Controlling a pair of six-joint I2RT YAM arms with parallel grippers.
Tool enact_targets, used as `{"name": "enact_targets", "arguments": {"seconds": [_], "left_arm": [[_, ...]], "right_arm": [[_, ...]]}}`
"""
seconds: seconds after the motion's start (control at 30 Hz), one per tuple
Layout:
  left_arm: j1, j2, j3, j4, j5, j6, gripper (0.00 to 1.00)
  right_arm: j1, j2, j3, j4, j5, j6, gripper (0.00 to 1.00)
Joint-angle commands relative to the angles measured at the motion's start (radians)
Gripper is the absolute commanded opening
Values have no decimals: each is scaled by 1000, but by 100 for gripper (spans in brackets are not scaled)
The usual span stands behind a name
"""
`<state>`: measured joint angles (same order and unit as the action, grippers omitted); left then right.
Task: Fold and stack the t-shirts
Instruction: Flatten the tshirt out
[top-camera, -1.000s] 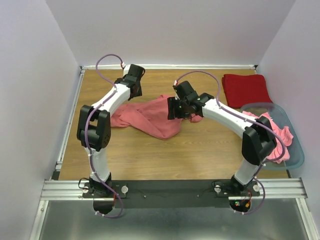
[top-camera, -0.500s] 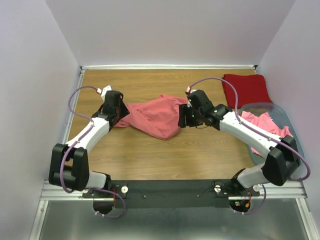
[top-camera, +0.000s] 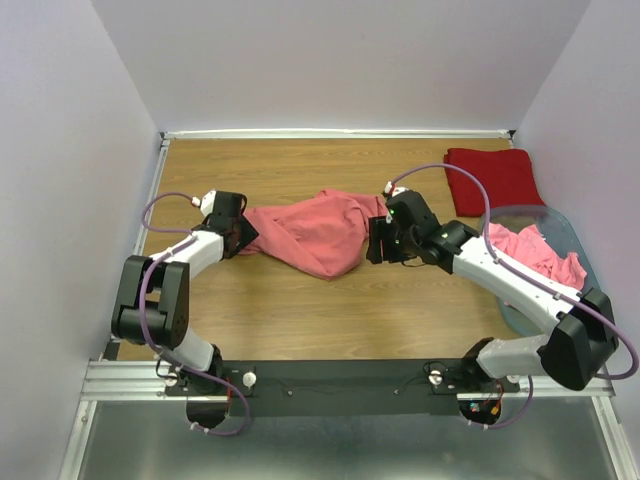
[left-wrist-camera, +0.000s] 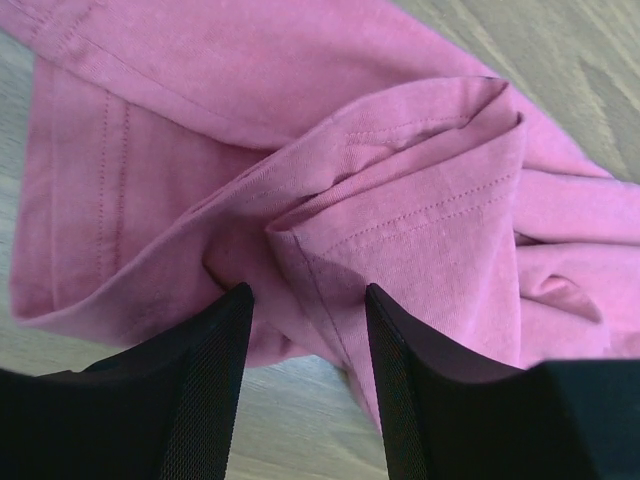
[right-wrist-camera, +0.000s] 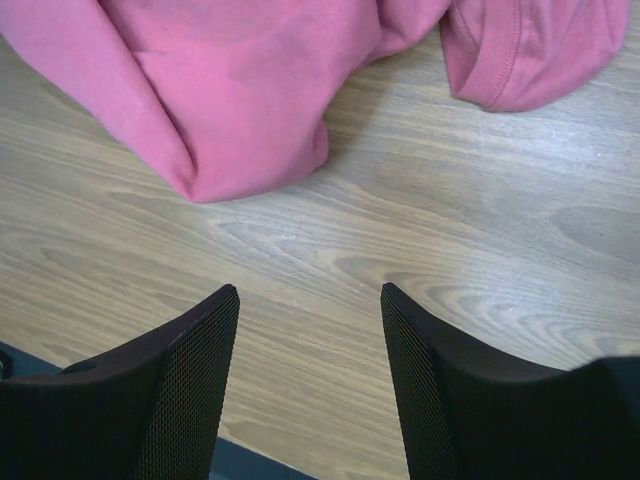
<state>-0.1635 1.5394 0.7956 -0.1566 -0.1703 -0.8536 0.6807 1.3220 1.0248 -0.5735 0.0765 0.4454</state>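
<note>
A salmon-pink t-shirt (top-camera: 310, 232) lies crumpled across the middle of the wooden table. My left gripper (top-camera: 240, 232) sits low at its left end. In the left wrist view the left gripper (left-wrist-camera: 307, 295) is open, and a hemmed fold of the pink t-shirt (left-wrist-camera: 400, 220) reaches between the fingertips without being pinched. My right gripper (top-camera: 375, 242) is at the shirt's right end. In the right wrist view the right gripper (right-wrist-camera: 308, 290) is open over bare wood, just short of the pink t-shirt (right-wrist-camera: 230, 100). A deep red t-shirt (top-camera: 493, 178) lies folded at the back right.
An oval grey-blue basket (top-camera: 590, 300) stands at the right edge with more pink t-shirts (top-camera: 535, 250) heaped in it. Pale walls close in the back and both sides. A metal rail (top-camera: 350, 375) runs along the near edge.
The left arm swung from the far side of the shirt down to its left end. The right gripper shifted nearer and to the right. The shirt lies much as it did before.
</note>
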Motion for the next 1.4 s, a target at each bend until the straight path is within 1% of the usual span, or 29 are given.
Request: {"name": "enact_targets", "arguments": {"seconds": [0.0,0.17,0.37,0.53,0.67,1.0,1.07,1.2,1.23,1.3,1.33,1.37], "left_arm": [[2,27,2,48,-4,-27,58],[4,44,24,66,9,-15,58],[4,42,50,51,-9,-10,52],[4,24,70,29,-23,-1,52],[4,39,76,19,-26,1,52],[28,74,37,55,-1,-18,52],[32,73,21,69,0,-25,50],[38,70,8,80,3,-22,42],[38,67,8,80,3,-22,36],[38,59,8,80,3,-19,32],[38,48,7,78,0,-19,26],[38,42,5,80,-3,-19,23]], "right_arm": [[2,-26,-23,0,51,18,67],[2,-33,-29,0,54,19,67],[2,-35,-28,-2,62,18,67],[2,-27,-25,0,62,19,67],[2,-15,-22,0,63,18,67],[2,-7,-22,0,60,13,67],[2,-10,-26,-2,63,15,67],[3,-12,-29,-2,66,15,67],[2,-12,-29,-2,68,15,67],[2,-10,-29,0,71,13,67],[2,-10,-28,-2,69,15,67],[2,-9,-26,0,69,13,67]]}}
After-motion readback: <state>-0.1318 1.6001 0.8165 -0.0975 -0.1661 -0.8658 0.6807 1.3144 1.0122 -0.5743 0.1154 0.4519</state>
